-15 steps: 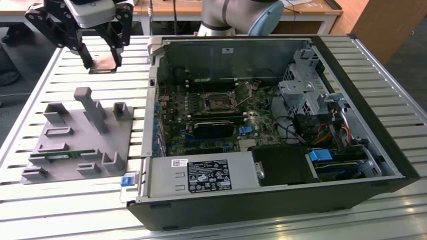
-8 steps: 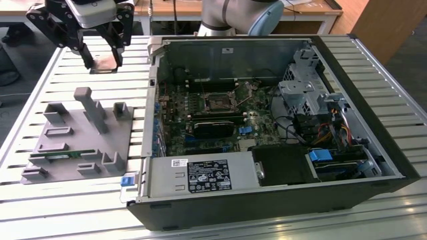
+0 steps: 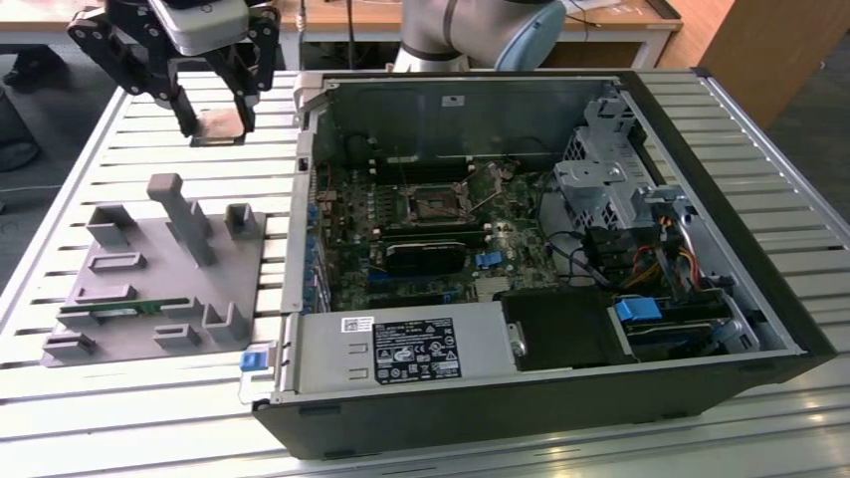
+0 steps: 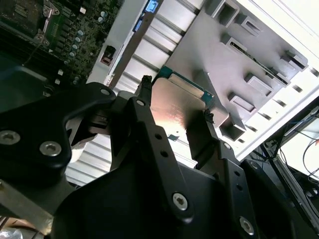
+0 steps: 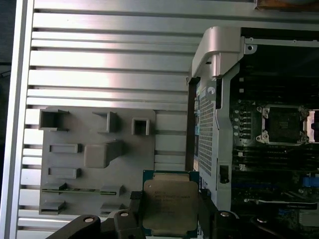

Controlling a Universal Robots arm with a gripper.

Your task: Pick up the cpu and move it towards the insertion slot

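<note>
Pincer (image 3: 214, 112) – cpu (image 3: 221, 126) – above table (image 3: 159, 110)

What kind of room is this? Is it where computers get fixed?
Probably a robot lab or workshop, not a repair shop. An open computer case lies on a slatted metal table, a robot's gripper holds a cpu, and a grey holder tray sits beside the case.

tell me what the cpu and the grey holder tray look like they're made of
The cpu: seemingly a brushed silver metal lid, since it reflects light, on a green board edge. The grey holder tray: likely matte moulded or printed plastic, uniform dull grey without shine.
</note>
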